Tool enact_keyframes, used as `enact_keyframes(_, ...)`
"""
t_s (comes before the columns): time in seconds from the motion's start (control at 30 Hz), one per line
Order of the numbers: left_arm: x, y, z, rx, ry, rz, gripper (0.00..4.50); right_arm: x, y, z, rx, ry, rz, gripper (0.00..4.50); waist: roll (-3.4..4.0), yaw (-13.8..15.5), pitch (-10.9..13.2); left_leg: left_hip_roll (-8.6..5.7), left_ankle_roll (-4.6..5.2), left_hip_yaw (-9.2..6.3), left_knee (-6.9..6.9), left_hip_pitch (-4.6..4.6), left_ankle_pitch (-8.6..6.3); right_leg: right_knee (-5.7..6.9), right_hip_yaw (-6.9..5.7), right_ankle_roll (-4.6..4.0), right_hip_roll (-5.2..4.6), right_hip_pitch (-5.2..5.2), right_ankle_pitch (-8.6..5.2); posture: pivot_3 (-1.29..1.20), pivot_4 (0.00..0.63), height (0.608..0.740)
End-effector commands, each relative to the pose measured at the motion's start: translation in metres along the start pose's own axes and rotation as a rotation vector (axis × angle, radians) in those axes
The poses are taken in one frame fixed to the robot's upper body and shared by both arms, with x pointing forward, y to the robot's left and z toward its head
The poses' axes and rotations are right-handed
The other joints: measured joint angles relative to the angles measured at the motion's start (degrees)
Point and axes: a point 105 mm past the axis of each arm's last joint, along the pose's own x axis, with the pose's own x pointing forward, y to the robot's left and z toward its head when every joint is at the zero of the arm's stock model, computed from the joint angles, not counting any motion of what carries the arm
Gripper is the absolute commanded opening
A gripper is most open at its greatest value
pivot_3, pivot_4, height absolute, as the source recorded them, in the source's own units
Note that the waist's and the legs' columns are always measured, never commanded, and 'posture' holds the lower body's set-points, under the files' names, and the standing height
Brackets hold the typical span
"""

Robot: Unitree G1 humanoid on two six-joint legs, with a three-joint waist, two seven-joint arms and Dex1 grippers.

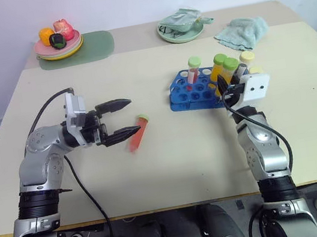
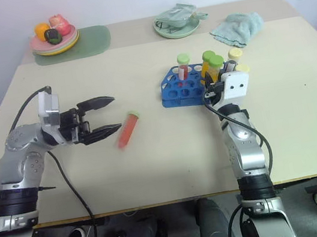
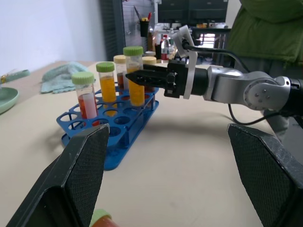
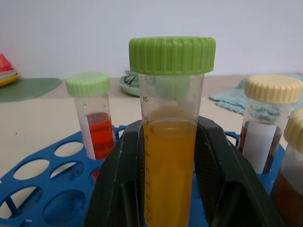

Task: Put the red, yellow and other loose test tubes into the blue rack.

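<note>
Closest to the head camera are the two arms reaching over the beige counter (image 1: 173,171). One red tube (image 1: 137,133) with a light green cap lies on its side on the counter, loose, just beside the tips of the left pincer (image 1: 127,119) and a little toward the robot's right of them; whether a tip touches it I cannot tell. The left forearm is held level across the counter and this pincer points sideways to the right, with its two black fingers spread wide and nothing between them. The right arm stretches forward to the near right corner of the blue rack (image 1: 181,99), and the right pincer (image 4: 168,156) is pressed on a yellow-orange tube (image 4: 170,142) with a green cap, holding it upright, one finger on each side of the tube's body. This tube stands over the rack; if its bottom sits in a hole is hidden. In the rack stand also a second red tube (image 4: 94,120) with a light green cap, another yellow tube (image 3: 107,85), and tubes with cream caps (image 4: 265,123) at the far side.
</note>
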Motion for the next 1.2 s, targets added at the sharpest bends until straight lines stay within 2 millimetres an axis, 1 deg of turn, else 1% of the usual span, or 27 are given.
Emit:
enact_keyframes(0.03, -0.002, 0.000, 0.013, 0.048, -0.015, -0.001, 4.12, 0.001, 0.005, 0.012, 0.011, -0.048, 0.024, 1.33, 0.00, 0.0, 0.0, 0.00, 0.00, 0.00, 0.00, 0.00, 0.00, 0.00, 0.00, 0.00, 0.00, 0.00, 0.00, 0.00, 0.150, 0.740)
enact_keyframes(0.07, -0.002, 0.000, 0.013, 0.048, -0.015, -0.001, 4.12, 0.002, 0.005, 0.013, 0.020, -0.050, 0.029, 1.86, 0.00, -0.1, 0.0, 0.00, 0.00, 0.00, 0.00, 0.00, 0.00, 0.00, 0.00, 0.00, 0.00, 0.00, 0.00, 0.00, 0.150, 0.740)
enact_keyframes(0.1, -0.002, 0.000, 0.013, 0.049, -0.015, 0.000, 4.12, 0.004, 0.004, 0.015, 0.017, -0.058, 0.026, 2.19, 0.00, -0.1, 0.0, 0.00, 0.00, 0.00, 0.00, 0.00, 0.00, 0.00, 0.00, 0.00, 0.00, 0.00, 0.00, 0.00, 0.150, 0.740)
enact_keyframes(0.2, -0.001, 0.000, 0.013, 0.050, -0.015, 0.001, 4.12, 0.007, 0.002, 0.019, -0.011, -0.070, 0.017, 3.66, 0.00, -0.2, 0.0, 0.00, 0.00, 0.00, 0.00, 0.02, 0.00, 0.01, 0.00, 0.00, 0.00, 0.00, 0.00, 0.00, 0.150, 0.740)
enact_keyframes(0.23, -0.001, 0.000, 0.013, 0.050, -0.015, 0.001, 4.12, 0.006, 0.001, 0.021, -0.022, -0.077, 0.018, 4.07, 0.00, -0.1, 0.0, 0.00, -0.01, 0.00, 0.00, 0.02, 0.00, 0.01, 0.00, 0.00, 0.00, 0.00, 0.00, 0.00, 0.150, 0.740)
enact_keyframes(0.33, -0.002, 0.000, 0.013, 0.048, -0.013, 0.003, 4.12, 0.005, 0.001, 0.028, -0.039, -0.100, 0.018, 4.07, 0.00, -0.1, 0.0, 0.00, -0.01, 0.00, 0.00, 0.01, 0.00, 0.01, 0.00, 0.00, 0.00, 0.00, 0.00, 0.00, 0.150, 0.740)
enact_keyframes(0.4, -0.002, 0.000, 0.012, 0.045, -0.014, 0.007, 4.12, 0.008, 0.001, 0.045, -0.056, -0.145, 0.029, 4.07, 0.01, -0.1, 0.0, 0.00, -0.01, 0.00, 0.01, 0.00, 0.00, 0.01, 0.00, 0.00, -0.01, 0.00, 0.00, 0.00, 0.150, 0.740)
enact_keyframes(0.43, -0.002, 0.000, 0.012, 0.043, -0.016, 0.010, 4.12, 0.010, -0.001, 0.057, -0.063, -0.174, 0.033, 4.07, 0.01, -0.1, 0.0, 0.00, -0.01, 0.00, 0.01, 0.00, 0.00, 0.01, 0.00, 0.00, -0.01, 0.00, 0.00, 0.00, 0.150, 0.740)
enact_keyframes(0.47, -0.002, 0.000, 0.012, 0.042, -0.017, 0.013, 4.12, 0.011, -0.002, 0.064, -0.067, -0.192, 0.035, 4.07, 0.01, -0.1, 0.0, 0.00, -0.01, 0.00, 0.01, 0.00, 0.00, 0.01, 0.00, 0.00, -0.01, 0.00, 0.00, 0.00, 0.150, 0.740)
enact_keyframes(0.53, -0.003, 0.001, 0.012, 0.042, -0.017, 0.018, 4.12, 0.017, -0.006, 0.090, -0.093, -0.249, 0.043, 4.07, 0.02, -0.1, 0.0, 0.01, -0.01, 0.00, 0.01, 0.00, 0.00, 0.01, 0.00, 0.00, -0.01, -0.01, 0.00, 0.00, 0.150, 0.740)
enact_keyframes(0.57, -0.003, 0.001, 0.012, 0.043, -0.016, 0.019, 4.12, 0.019, -0.007, 0.098, -0.101, -0.263, 0.047, 4.07, 0.03, -0.1, 0.0, 0.01, -0.01, 0.00, 0.02, 0.00, 0.00, 0.01, 0.00, 0.00, -0.01, -0.02, 0.00, 0.00, 0.150, 0.740)
enact_keyframes(0.6, -0.003, 0.002, 0.012, 0.041, -0.015, 0.026, 4.12, 0.022, -0.011, 0.113, -0.106, -0.295, 0.051, 4.07, 0.03, -0.1, 0.0, 0.01, -0.01, 0.00, 0.02, 0.00, 0.00, 0.01, 0.00, 0.00, -0.01, -0.02, 0.00, 0.00, 0.150, 0.740)
enact_keyframes(0.67, -0.004, 0.005, 0.010, 0.039, -0.003, 0.047, 4.12, 0.028, -0.014, 0.139, -0.092, -0.333, 0.099, 4.07, 0.03, -0.1, 0.0, 0.01, -0.01, 0.00, 0.02, -0.01, 0.00, 0.02, 0.00, 0.00, -0.01, -0.02, 0.00, 0.00, 0.150, 0.740)
enact_keyframes(0.7, -0.004, 0.007, 0.008, 0.036, 0.007, 0.063, 4.12, 0.030, -0.014, 0.148, -0.087, -0.327, 0.155, 4.07, 0.03, 0.0, 0.0, 0.02, -0.01, 0.00, 0.02, -0.01, 0.00, 0.01, 0.00, 0.00, -0.01, -0.02, 0.00, 0.00, 0.150, 0.740)
enact_keyframes(0.73, -0.004, 0.009, 0.007, 0.036, 0.023, 0.080, 4.12, 0.031, -0.010, 0.153, -0.093, -0.312, 0.224, 4.07, 0.02, 0.1, 0.0, 0.04, -0.01, 0.00, 0.03, -0.02, 0.00, 0.01, 0.00, 0.00, -0.01, -0.02, 0.00, 0.00, 0.150, 0.740)
enact_keyframes(0.8, -0.006, 0.014, 0.003, 0.045, 0.074, 0.111, 4.12, 0.025, -0.002, 0.152, 0.020, -0.187, 0.426, 4.07, 0.01, 0.3, 0.0, 0.04, 0.00, -0.03, 0.02, -0.02, 0.00, 0.00, -0.01, 0.00, -0.01, 0.00, 0.00, 0.00, 0.150, 0.740)
enact_keyframes(0.83, -0.007, 0.018, 0.002, 0.030, 0.098, 0.136, 4.12, 0.017, 0.002, 0.155, 0.012, -0.163, 0.534, 4.07, 0.00, 0.3, 0.0, 0.06, 0.00, -0.05, 0.01, -0.03, 0.00, -0.01, -0.01, 0.00, -0.01, 0.00, 0.00, 0.00, 0.150, 0.740)
enact_keyframes(0.87, -0.008, 0.021, 0.002, 0.019, 0.114, 0.154, 4.12, 0.012, 0.005, 0.158, 0.001, -0.147, 0.602, 4.07, 0.01, 0.3, 0.0, 0.06, 0.02, -0.05, 0.02, -0.05, -0.01, -0.02, -0.01, 0.00, -0.01, 0.01, 0.00, 0.00, 0.150, 0.740)
enact_keyframes(0.9, -0.008, 0.025, 0.003, 0.026, 0.125, 0.181, 4.12, 0.000, 0.010, 0.155, 0.018, -0.073, 0.728, 4.07, 0.01, 0.4, 0.0, 0.05, 0.02, -0.04, 0.01, -0.06, -0.01, -0.04, -0.01, 0.00, -0.01, 0.01, 0.00, 0.00, 0.150, 0.740)
enact_keyframes(0.93, -0.009, 0.028, 0.005, 0.033, 0.133, 0.201, 4.12, -0.010, 0.014, 0.154, 0.038, -0.015, 0.816, 4.07, 0.02, 0.4, 0.0, 0.05, 0.04, -0.03, 0.03, -0.06, -0.02, -0.05, -0.01, 0.00, -0.02, 0.02, 0.00, 0.00, 0.150, 0.740)
enact_keyframes(0.97, -0.011, 0.033, 0.004, -0.002, 0.158, 0.242, 4.12, -0.023, 0.018, 0.152, 0.019, 0.025, 0.922, 4.07, 0.01, 0.5, 0.0, 0.05, 0.05, -0.04, 0.02, -0.07, -0.02, -0.06, -0.01, 0.00, -0.02, 0.02, 0.00, 0.00, 0.150, 0.740)
enact_keyframes(1.0, -0.013, 0.038, 0.005, 0.001, 0.170, 0.281, 4.12, -0.034, 0.022, 0.148, -0.015, 0.059, 0.998, 4.07, -0.01, 0.5, 0.0, 0.06, 0.07, -0.07, 0.05, -0.09, -0.03, -0.07, -0.01, 0.00, -0.03, 0.04, 0.00, 0.00, 0.150, 0.740)
enact_keyframes(1.07, -0.014, 0.042, 0.010, -0.051, 0.163, 0.324, 4.12, -0.051, 0.026, 0.141, -0.054, 0.117, 1.120, 4.07, -0.01, 0.4, 0.0, 0.08, 0.09, -0.06, 0.05, -0.07, -0.05, -0.09, -0.01, 0.00, -0.02, 0.05, 0.00, 0.00, 0.150, 0.740)
enact_keyframes(1.1, -0.013, 0.044, 0.015, -0.020, 0.157, 0.344, 4.12, -0.055, 0.027, 0.140, -0.058, 0.131, 1.161, 4.07, -0.04, 0.3, 0.0, 0.08, 0.11, -0.05, 0.05, -0.05, -0.06, -0.08, -0.01, 0.01, -0.02, 0.06, 0.00, 0.00, 0.150, 0.740)
enact_keyframes(1.17, -0.013, 0.046, 0.022, 0.001, 0.145, 0.370, 4.12, -0.062, 0.029, 0.135, -0.081, 0.166, 1.221, 4.07, -0.04, 0.1, 0.0, 0.09, 0.10, -0.01, 0.06, -0.02, -0.05, -0.08, 0.00, 0.02, -0.03, 0.07, 0.00, 0.00, 0.150, 0.740)
enact_keyframes(1.2, -0.013, 0.048, 0.022, 0.010, 0.174, 0.406, 4.12, -0.061, 0.026, 0.134, -0.079, 0.165, 1.232, 4.07, -0.04, 0.2, 0.0, 0.10, 0.09, 0.00, 0.06, -0.01, -0.05, -0.08, 0.00, 0.02, -0.03, 0.07, 0.00, 0.00, 0.150, 0.740)
